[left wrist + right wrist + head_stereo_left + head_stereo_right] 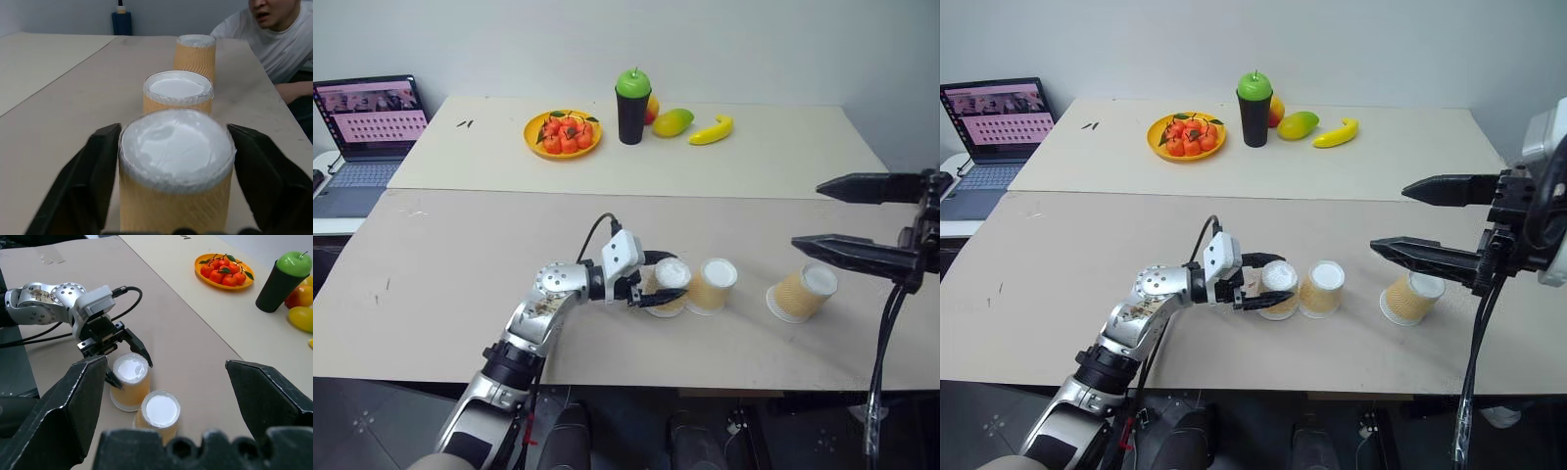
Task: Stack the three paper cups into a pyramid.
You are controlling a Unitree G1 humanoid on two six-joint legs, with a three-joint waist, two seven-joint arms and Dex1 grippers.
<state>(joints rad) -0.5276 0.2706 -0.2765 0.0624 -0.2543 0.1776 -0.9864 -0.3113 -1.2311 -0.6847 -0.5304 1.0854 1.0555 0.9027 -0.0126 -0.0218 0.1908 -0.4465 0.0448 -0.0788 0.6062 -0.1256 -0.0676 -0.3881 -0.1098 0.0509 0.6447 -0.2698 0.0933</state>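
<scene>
**Desk:** Where are the three paper cups?

**Photographer:** All three stand upside down in a row on the near tan table (431,284), white bases up. The first cup (672,278) sits between the fingers of the left gripper (658,282). The second cup (713,284) stands just beside it, very close, though contact cannot be told. The third cup (801,292) is well apart to the right, leaning a little in the head views. No pyramid is built; no cup rests on another.

**Desk:** Is the left gripper clamped on the first cup?

**Photographer:** No. In the left wrist view its black fingers (93,171) flank the first cup with no clear gap showing on either side, but they are starting to open. The gripper lies level, reaching in from the left.

**Desk:** And the right gripper?

**Photographer:** The right gripper (1410,217) hangs above the table over the third cup, its two long fingers spread wide, gripping nothing.

**Desk:** Anything behind?

**Photographer:** On the far table, an orange plate of small red fruit (562,133), a black cup (632,106) topped with a green apple, a mango (673,122) and a banana (711,130). An open laptop (367,132) sits at far left. A person in a white shirt (274,44) appears beyond the table's end in the left wrist view.
</scene>
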